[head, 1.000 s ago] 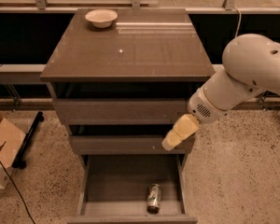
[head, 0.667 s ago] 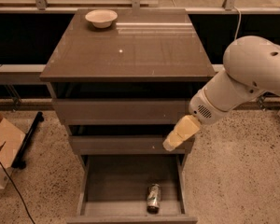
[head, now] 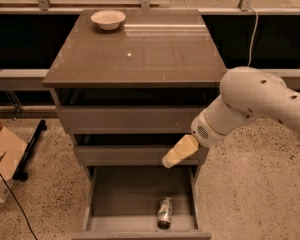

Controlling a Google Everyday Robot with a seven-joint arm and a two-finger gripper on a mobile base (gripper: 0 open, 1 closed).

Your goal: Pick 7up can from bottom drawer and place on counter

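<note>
The 7up can (head: 164, 211) lies on its side in the open bottom drawer (head: 115, 196), near the front and right of centre. It is green and white with a silvery end towards the drawer front. My gripper (head: 179, 152) hangs in front of the middle drawer's right end, above the can and a little to its right, apart from it. The white arm (head: 255, 101) reaches in from the right. The counter (head: 140, 54) is the glossy grey-brown top of the cabinet.
A white bowl (head: 108, 19) stands at the counter's back left. The two upper drawers (head: 125, 119) stick out slightly. A cardboard box (head: 2, 156) and a black cable (head: 10, 199) lie on the speckled floor at left. A railing runs behind the cabinet.
My gripper and arm have moved a little to the left and down, closer to the open bottom drawer. The can has not moved.
</note>
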